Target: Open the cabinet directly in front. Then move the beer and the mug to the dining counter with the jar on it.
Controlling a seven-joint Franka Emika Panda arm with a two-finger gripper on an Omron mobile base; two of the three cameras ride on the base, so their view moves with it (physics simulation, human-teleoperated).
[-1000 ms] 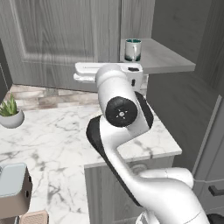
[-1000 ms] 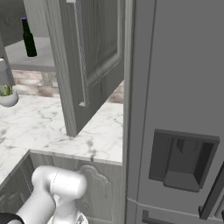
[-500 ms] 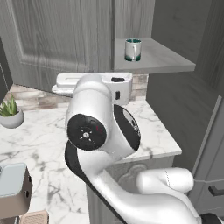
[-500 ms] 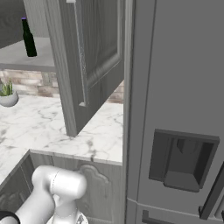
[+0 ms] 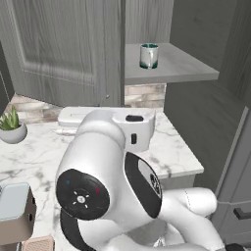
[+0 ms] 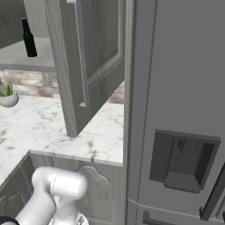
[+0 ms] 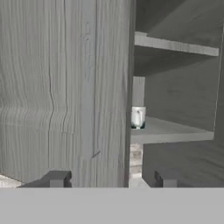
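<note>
Cabinet (image 5: 73, 44) is partly open (right side swung wide, left door hanging in front). The mug (image 5: 148, 55) sits on the grey shelf (image 5: 186, 68), the beer (image 6: 28, 38) further along the same shelf. The gripper (image 7: 107, 179) hovers by the door's edge, fingers spread, holding nothing.

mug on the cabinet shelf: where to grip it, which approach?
Grip the mug across its body from the front, through the open side of the cabinet. It stands upright on the shelf; I'd avoid the left, where the door crowds it.
</note>
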